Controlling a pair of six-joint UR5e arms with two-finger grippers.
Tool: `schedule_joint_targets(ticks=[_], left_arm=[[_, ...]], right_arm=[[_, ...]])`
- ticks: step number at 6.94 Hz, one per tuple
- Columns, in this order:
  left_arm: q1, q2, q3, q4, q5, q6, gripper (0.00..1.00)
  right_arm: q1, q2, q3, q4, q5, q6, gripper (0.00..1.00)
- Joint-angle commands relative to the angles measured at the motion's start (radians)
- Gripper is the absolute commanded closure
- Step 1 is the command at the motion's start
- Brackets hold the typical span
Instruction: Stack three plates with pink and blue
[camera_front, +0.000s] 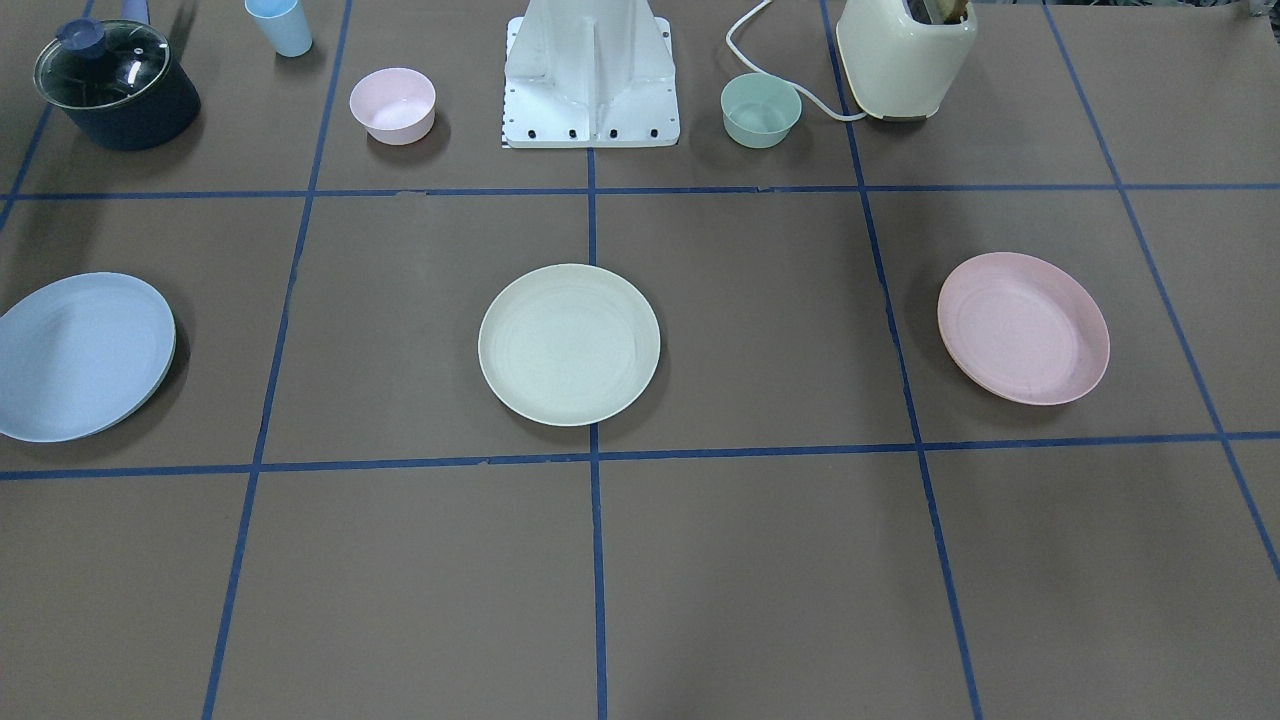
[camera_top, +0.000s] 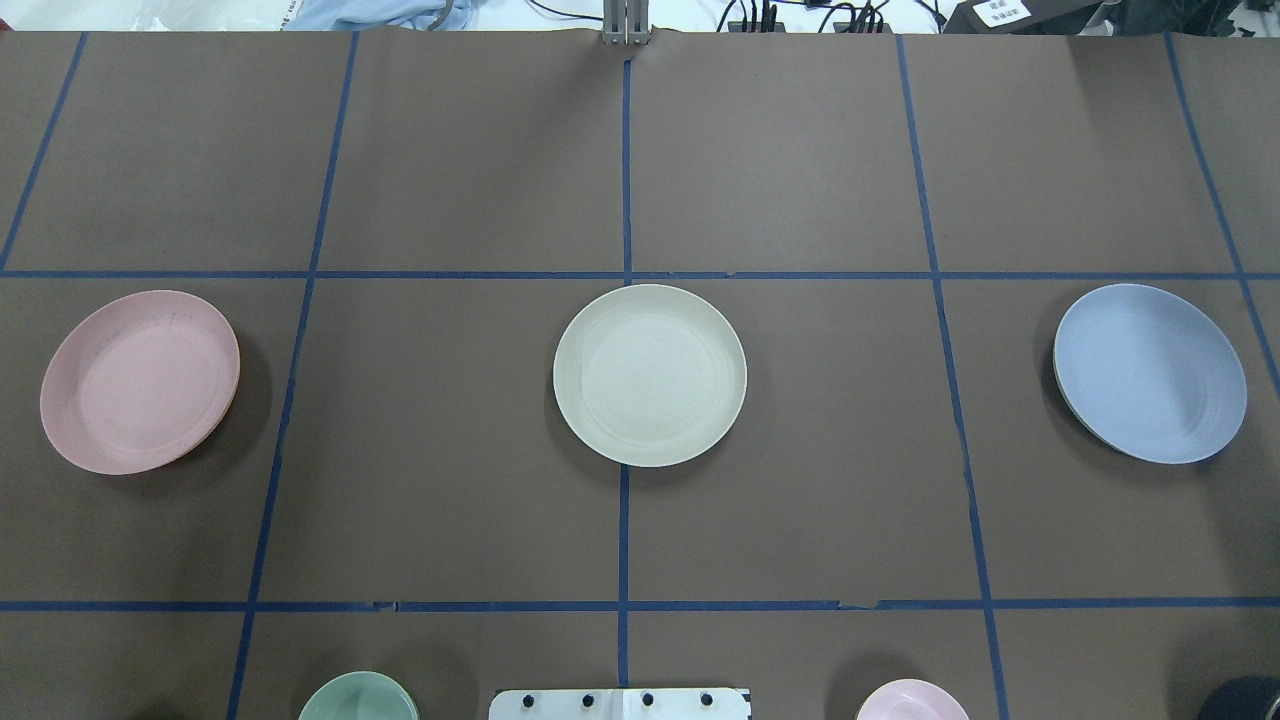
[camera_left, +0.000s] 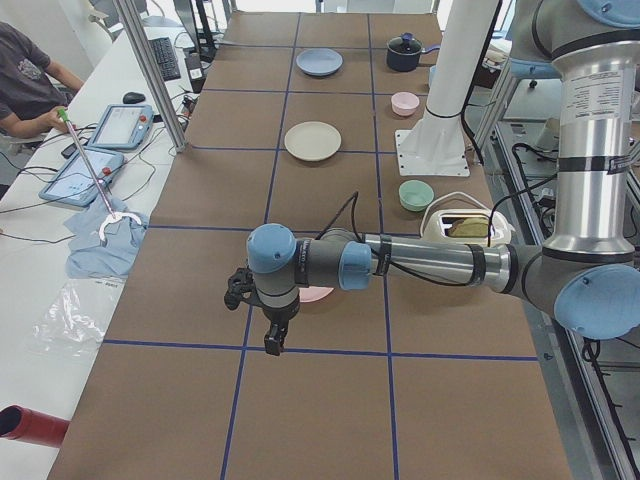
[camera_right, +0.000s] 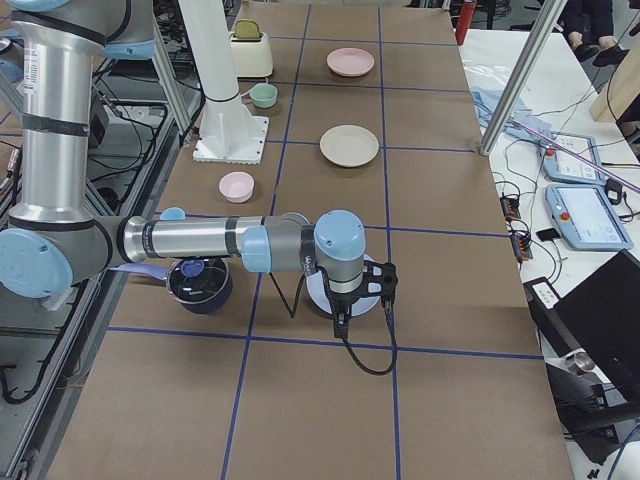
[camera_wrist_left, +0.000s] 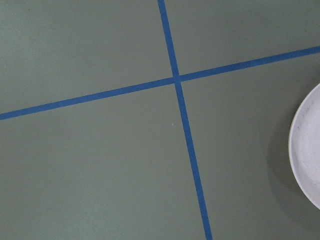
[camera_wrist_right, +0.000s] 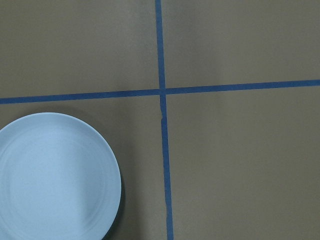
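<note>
Three equal plates lie in a row across the table, apart from each other. The cream plate is in the middle. The pink plate is on my left side and the blue plate on my right side. In the exterior left view my left gripper hangs above the table beside the pink plate. In the exterior right view my right gripper hangs over the blue plate's edge. I cannot tell whether either is open or shut. The right wrist view shows the blue plate below.
Along the robot's side stand a dark pot with a glass lid, a light blue cup, a small pink bowl, the white robot base, a green bowl and a cream toaster. An operator sits beside the table.
</note>
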Motion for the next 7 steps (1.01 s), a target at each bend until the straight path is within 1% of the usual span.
schedule_joint_targets(ticks=[1,2,3,4,5,6,7], left_arm=[[0.000,-0.002,-0.002,-0.001,0.001,0.001,0.00],[0.000,-0.004,-0.005,-0.001,0.001,0.002,0.00],[0.000,-0.011,-0.007,-0.028,0.001,0.001,0.00],[0.000,-0.019,-0.026,-0.082,-0.017,-0.010,0.00],[0.001,-0.025,-0.037,-0.093,-0.019,-0.002,0.00],[0.011,-0.031,-0.013,-0.134,-0.028,-0.008,0.00],[0.014,-0.034,0.046,-0.149,-0.109,-0.019,0.00]], right_arm=[[-0.004,0.001,0.004,-0.003,0.003,0.000,0.00],[-0.004,0.003,0.004,-0.003,0.006,0.002,0.00],[-0.004,0.003,0.004,-0.002,0.006,0.000,0.00],[-0.004,0.003,0.004,-0.002,0.006,0.002,0.00],[-0.004,0.003,0.007,-0.002,0.012,0.002,0.00],[-0.004,0.003,0.010,0.000,0.043,0.002,0.00],[-0.004,0.001,0.004,-0.002,0.049,0.000,0.00]])
